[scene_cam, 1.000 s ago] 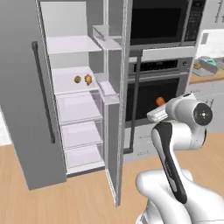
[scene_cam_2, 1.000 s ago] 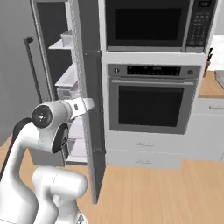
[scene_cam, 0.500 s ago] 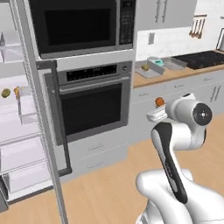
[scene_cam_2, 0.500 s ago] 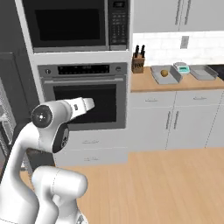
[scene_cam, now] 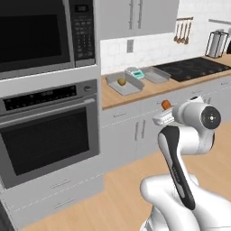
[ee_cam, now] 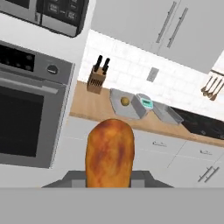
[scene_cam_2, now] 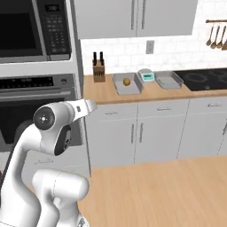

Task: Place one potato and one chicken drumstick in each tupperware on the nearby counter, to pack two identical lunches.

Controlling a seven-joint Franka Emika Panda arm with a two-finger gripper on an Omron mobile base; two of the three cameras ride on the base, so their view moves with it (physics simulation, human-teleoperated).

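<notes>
Hand view: tool [ee_cam: 109, 181] grips drumstick [ee_cam: 109, 153] | base views: potato [scene_cam_2: 127, 81] in tupperware [scene_cam_2: 127, 88]

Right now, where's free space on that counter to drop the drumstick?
The counter is bare between the knife block and the left tupperware, plus the front strip. That tupperware holds only a potato; the right tupperware looks empty. It is crowded around the scale between them. The gripper holds the drumstick.

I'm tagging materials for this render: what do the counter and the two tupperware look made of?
Counter: wood, matte, judging by its light-brown top. Tupperware and: plain grey, smooth, no shine; plastic or metal, the look leaves it open.
</notes>
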